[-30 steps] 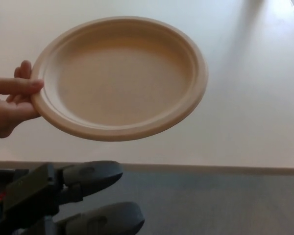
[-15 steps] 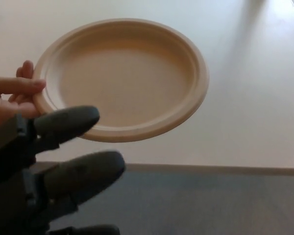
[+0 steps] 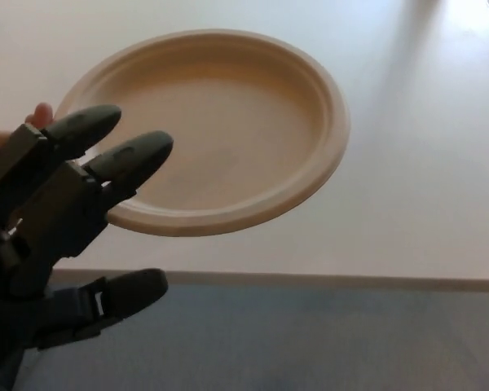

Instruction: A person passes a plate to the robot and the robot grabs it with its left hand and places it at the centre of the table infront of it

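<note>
While the plate point(image 3: 228, 122) is held up in the air above the table point(image 3: 424, 187), the robot's left hand point(image 3: 65, 228) is raised at the lower left of the head view, close to the camera. The plate is round, of a pale beige colour, with a raised rim, and it is tilted a little, so its inside faces the camera. It hangs over the near part of the light table and does not touch it.

At the left edge of the plate, a person's hand point(image 3: 33, 118) shows only as fingertips, mostly hidden behind the robot's hand, so the grip on the rim cannot be seen clearly.

The two upper fingers point(image 3: 130, 159) of the left hand are stretched out over the lower left rim of the plate, and the thumb point(image 3: 122, 295) is well below them, under the plate's edge. The fingers are wide apart and they hold nothing; if they touch the rim, it cannot be told from this view.

Below the table's front edge there is a dark grey floor point(image 3: 350, 342).
</note>
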You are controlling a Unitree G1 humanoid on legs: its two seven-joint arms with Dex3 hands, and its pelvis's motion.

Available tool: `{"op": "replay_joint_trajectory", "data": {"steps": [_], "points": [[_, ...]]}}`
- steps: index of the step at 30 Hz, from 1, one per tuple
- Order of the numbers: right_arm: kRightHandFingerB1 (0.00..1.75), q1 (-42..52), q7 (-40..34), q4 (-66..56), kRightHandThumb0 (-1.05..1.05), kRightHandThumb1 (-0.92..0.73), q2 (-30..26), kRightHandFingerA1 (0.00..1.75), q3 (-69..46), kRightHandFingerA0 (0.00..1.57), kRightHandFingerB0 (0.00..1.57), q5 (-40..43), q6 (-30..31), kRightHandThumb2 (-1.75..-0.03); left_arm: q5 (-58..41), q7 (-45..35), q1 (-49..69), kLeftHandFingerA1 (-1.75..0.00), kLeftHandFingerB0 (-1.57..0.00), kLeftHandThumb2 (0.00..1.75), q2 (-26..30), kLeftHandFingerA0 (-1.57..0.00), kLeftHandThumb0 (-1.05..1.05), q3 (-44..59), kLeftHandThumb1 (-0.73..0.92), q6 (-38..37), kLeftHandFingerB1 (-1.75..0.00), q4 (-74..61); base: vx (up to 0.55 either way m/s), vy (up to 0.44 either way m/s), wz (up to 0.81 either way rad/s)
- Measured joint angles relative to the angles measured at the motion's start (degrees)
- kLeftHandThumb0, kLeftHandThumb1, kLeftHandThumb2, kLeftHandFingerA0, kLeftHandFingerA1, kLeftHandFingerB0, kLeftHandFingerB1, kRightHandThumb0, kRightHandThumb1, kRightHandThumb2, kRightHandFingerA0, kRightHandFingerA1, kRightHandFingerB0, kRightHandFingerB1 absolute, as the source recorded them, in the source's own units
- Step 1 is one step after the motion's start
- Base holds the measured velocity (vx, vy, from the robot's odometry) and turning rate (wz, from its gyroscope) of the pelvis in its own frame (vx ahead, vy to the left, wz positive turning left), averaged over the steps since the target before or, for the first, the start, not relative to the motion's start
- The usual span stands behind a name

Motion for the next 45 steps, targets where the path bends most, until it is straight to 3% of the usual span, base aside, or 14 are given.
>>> {"op": "replay_joint_trajectory", "data": {"steps": [1, 4, 5, 9, 11, 17, 20, 21, 33, 34, 36, 37, 38, 45], "points": [[0.46, -0.01, 0.00, 0.00, -0.45, -0.62, 0.01, 0.64, -0.01, 0.59, 0.31, 0.00, 0.00, -0.58, 0.90, 0.00, 0.12, -0.49, 0.00, 0.87, -0.19, 0.00, -0.35, -0.04, 0.27, 0.12, -0.48, -0.31, 0.00, 0.000, 0.00], [0.46, -0.11, 0.00, -0.05, -0.45, -0.62, 0.02, 0.64, -0.03, 0.59, 0.31, 0.00, 0.00, -0.58, 3.31, 0.00, 0.59, -0.49, 0.00, 0.87, -0.85, 0.00, -0.35, -0.14, 0.27, 0.71, -0.48, -1.38, 0.00, 0.000, 0.00], [0.45, -0.13, 0.00, -0.08, -0.45, -0.64, 0.02, 0.61, -0.03, 0.58, 0.29, 0.00, 0.00, -0.58, 4.20, 0.00, 0.80, -0.36, -0.06, 0.75, -1.17, -0.06, -0.62, -0.22, 0.38, 0.95, -0.36, -1.80, 0.00, 0.000, 0.00], [0.44, -0.18, 0.00, -0.13, -0.45, -0.64, 0.03, 0.61, -0.02, 0.58, 0.29, -0.01, -0.01, -0.58, 8.32, -0.11, 2.62, -0.29, -0.09, 0.73, -3.96, -0.10, -0.68, -1.28, 0.41, 1.86, -0.28, -4.50, 0.00, 0.000, 0.00], [0.44, -0.21, 0.00, -0.14, -0.46, -0.63, 0.04, 0.61, -0.02, 0.60, 0.30, -0.01, -0.01, -0.58, 9.57, -0.21, 3.26, -0.50, 0.00, 0.87, -5.04, -0.01, -0.34, -1.71, 0.28, 2.13, -0.48, -5.46, 0.00, 0.000, 0.00], [0.45, -0.38, 0.00, -0.20, -0.46, -0.62, 0.05, 0.62, 0.00, 0.58, 0.29, -0.03, -0.02, -0.58, 15.33, -0.62, 5.68, -0.49, 0.00, 0.89, -10.72, -0.01, -0.33, -5.20, 0.33, 3.08, -0.47, -9.62, 0.00, 0.000, 0.00], [0.44, -0.44, 0.00, -0.22, -0.46, -0.62, 0.06, 0.62, -0.03, 0.60, 0.30, -0.02, -0.02, -0.58, 18.42, -0.79, 5.80, -0.49, 0.00, 0.89, -13.03, 0.00, -0.33, -7.20, 0.33, 3.70, -0.47, -10.90, 0.00, 0.000, 0.00], [0.44, -0.47, 0.00, -0.23, -0.47, -0.63, 0.06, 0.62, -0.03, 0.62, 0.31, -0.03, -0.02, -0.58, 19.42, -0.88, 5.75, -0.32, -0.16, 0.56, -13.66, -0.18, -0.53, -7.83, 0.51, 3.94, -0.28, -11.19, 0.00, 0.000, 0.00], [0.46, -1.39, 0.00, -0.27, -0.45, -0.62, 0.06, 0.64, -0.02, 0.58, 0.31, -0.04, -0.02, -0.58, 30.37, -1.84, 2.22, -0.32, -0.17, 0.56, -17.44, -0.22, -0.48, -12.70, 0.50, 6.87, -0.29, -12.11, 0.00, 0.000, 0.00], [0.46, -1.60, 0.00, -0.26, -0.47, -0.62, 0.06, 0.63, -0.02, 0.58, 0.31, -0.04, -0.02, -0.58, 31.42, -1.97, 1.50, -0.50, -0.06, 0.91, -17.61, -0.06, -0.27, -12.97, 0.37, 7.20, -0.49, -12.05, 0.00, 0.000, 0.00], [0.46, -1.99, 0.00, -0.27, -0.47, -0.62, 0.06, 0.63, -0.02, 0.58, 0.31, -0.05, -0.02, -0.58, 33.33, -2.19, 0.09, -0.50, -0.06, 0.91, -17.82, -0.06, -0.27, -13.46, 0.37, 7.90, -0.49, -11.85, 0.00, 0.000, 0.00], [0.46, -2.16, 0.00, -0.28, -0.47, -0.61, 0.06, 0.64, -0.01, 0.60, 0.31, -0.05, -0.03, -0.57, 34.36, -2.33, -0.78, -0.37, -0.14, 0.65, -17.92, -0.16, -0.49, -13.72, 0.48, 8.31, -0.35, -11.65, 0.00, 0.000, 0.00], [0.46, -2.39, 0.00, -0.29, -0.47, -0.61, 0.07, 0.64, -0.01, 0.60, 0.31, -0.05, -0.03, -0.57, 35.69, -2.57, -1.92, -0.37, -0.14, 0.65, -18.06, -0.16, -0.49, -14.04, 0.48, 8.84, -0.35, -11.30, 0.00, 0.000, 0.00], [0.43, -3.11, 0.00, -0.29, -0.49, -0.62, 0.07, 0.61, -0.01, 0.59, 0.31, -0.06, -0.02, -0.58, 42.48, -3.60, -7.52, -0.35, -0.16, 0.57, -18.37, -0.18, -0.26, -15.61, 0.51, 11.85, -0.32, -8.62, 0.00, 0.000, 0.00]]}}
